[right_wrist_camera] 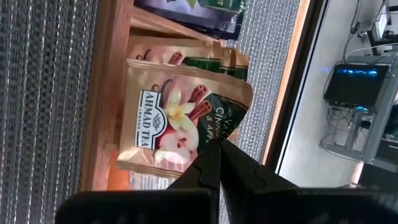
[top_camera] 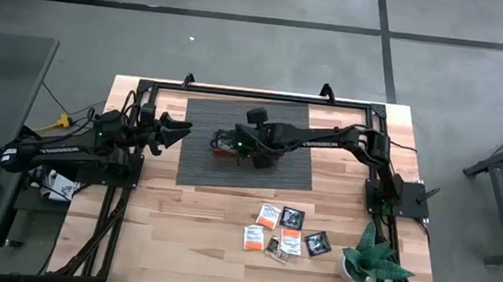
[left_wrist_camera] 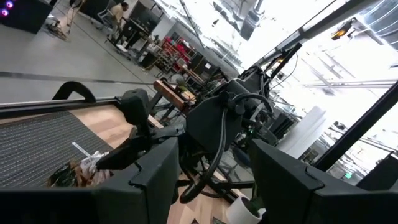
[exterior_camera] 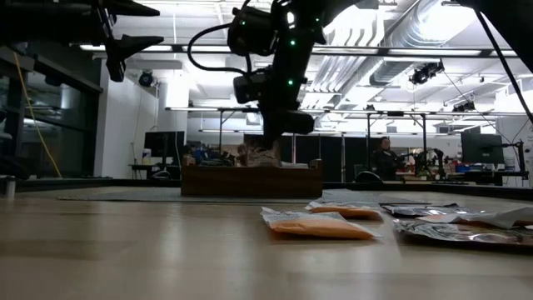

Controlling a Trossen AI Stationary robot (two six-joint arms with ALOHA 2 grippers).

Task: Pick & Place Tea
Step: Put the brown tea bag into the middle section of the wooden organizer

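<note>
The left gripper (top_camera: 181, 134) is held raised at the mat's left edge, jaws spread and empty. At centre, the right gripper (right_wrist_camera: 217, 155) is positioned over the wooden tray (top_camera: 222, 156), jaws pressed together on the edge of a beige sachet (right_wrist_camera: 171, 121). The thin pinch may slip, or neighbouring packets may be dragged. Further tea sachets (top_camera: 284, 232) lie loose to the near right.

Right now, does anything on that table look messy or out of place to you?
Only mildly. Several tea sachets lie scattered loosely on the bare wooden table, some overlapping, away from the wooden tray on the dark mat. Nothing looks spilled or damaged.
</note>
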